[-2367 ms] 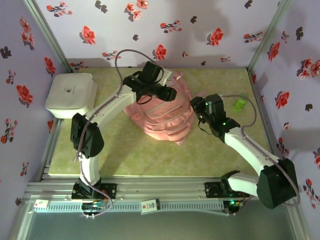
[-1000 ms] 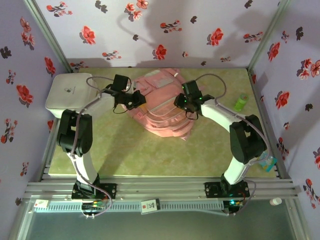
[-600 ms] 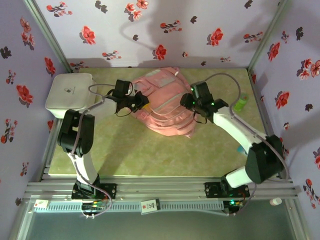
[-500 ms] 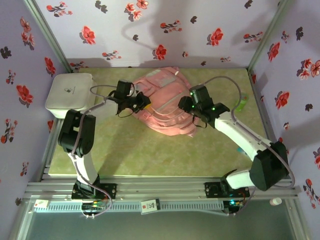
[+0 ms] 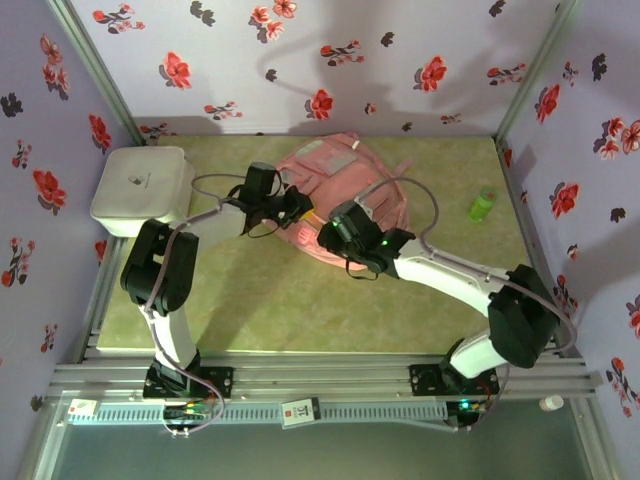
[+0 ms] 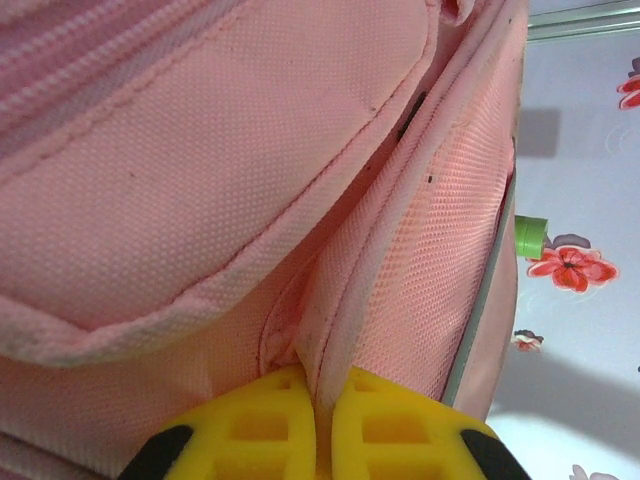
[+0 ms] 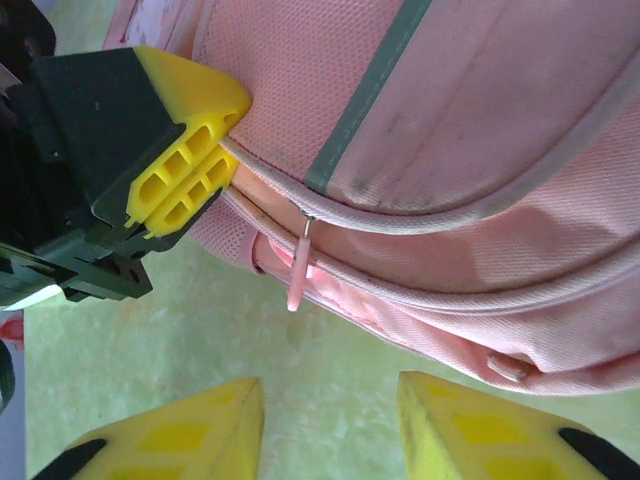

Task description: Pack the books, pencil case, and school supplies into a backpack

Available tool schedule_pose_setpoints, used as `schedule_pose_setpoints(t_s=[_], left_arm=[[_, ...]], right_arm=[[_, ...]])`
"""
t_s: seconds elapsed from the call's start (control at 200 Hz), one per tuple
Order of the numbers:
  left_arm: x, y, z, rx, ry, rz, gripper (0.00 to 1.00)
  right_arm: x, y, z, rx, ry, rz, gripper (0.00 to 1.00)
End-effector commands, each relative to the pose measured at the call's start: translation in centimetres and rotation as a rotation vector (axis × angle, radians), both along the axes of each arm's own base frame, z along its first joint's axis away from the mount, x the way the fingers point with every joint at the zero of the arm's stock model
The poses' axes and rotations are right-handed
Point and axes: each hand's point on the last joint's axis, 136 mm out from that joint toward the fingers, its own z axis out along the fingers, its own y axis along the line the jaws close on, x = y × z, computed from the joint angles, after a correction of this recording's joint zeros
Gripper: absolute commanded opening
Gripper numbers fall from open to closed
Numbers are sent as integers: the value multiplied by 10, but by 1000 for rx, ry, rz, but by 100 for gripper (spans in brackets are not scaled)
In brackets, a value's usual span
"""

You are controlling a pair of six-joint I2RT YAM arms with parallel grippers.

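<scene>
Pink backpack (image 5: 350, 185) lying at middle-rear of table (image 5: 260, 310), between white box (image 5: 143, 188) at left and small green object (image 5: 482, 205) at right. Left gripper (image 6: 322, 400) pinching backpack fabric edge along zipper line, yellow fingers pressing together on fold. Right gripper (image 7: 330, 425) hovering just beside it at backpack's near-left side, jaws standing apart, gripping nothing. Zipper pull (image 7: 297, 270) dangling ahead of right fingers, apart from them, near left fingertips.
</scene>
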Motion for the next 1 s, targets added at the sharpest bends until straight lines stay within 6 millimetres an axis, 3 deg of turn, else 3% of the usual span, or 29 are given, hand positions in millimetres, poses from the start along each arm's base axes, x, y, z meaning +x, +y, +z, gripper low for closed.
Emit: schedule_pose_setpoints(t_s=[0.0, 0.56, 0.99], left_arm=[[-9, -16, 6, -43, -31, -59, 0], [-13, -15, 15, -48, -42, -62, 0], [-15, -17, 21, -54, -51, -67, 0]], right_arm=[[15, 6, 10, 41, -63, -75, 37], [55, 22, -19, -94, -60, -108, 29], [61, 19, -44, -176, -18, -138, 25]])
